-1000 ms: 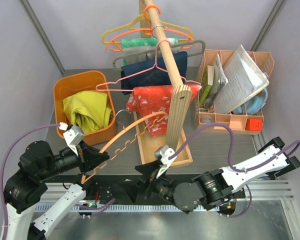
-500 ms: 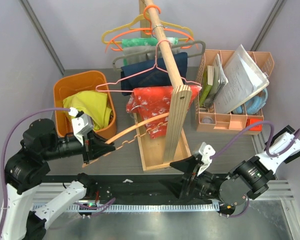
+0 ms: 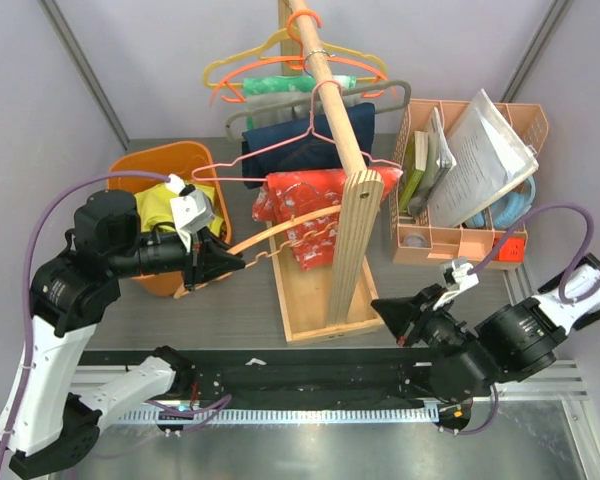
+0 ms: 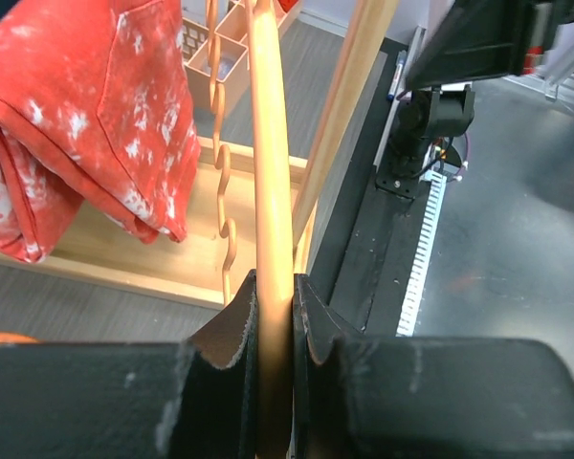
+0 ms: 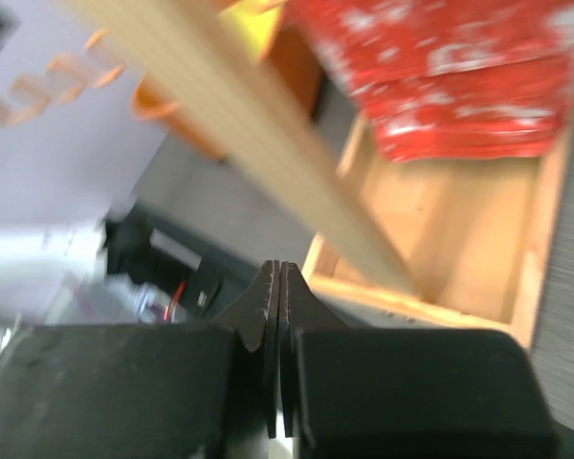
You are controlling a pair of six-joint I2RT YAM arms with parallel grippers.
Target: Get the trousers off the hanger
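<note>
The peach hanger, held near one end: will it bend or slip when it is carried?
Probably stiff: the hanger shows no sag though the left gripper holds only one end. Smooth plastic may slip or swivel between the fingers.

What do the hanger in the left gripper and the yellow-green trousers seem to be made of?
The hanger: probably plastic, smooth peach, with evenly moulded notches. The trousers: thin matte fabric, judging by soft crumpled folds in the orange bin.

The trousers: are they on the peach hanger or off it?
Off. The trousers lie bunched in the orange bin, and the hanger, clamped in the left gripper, carries no cloth.
</note>
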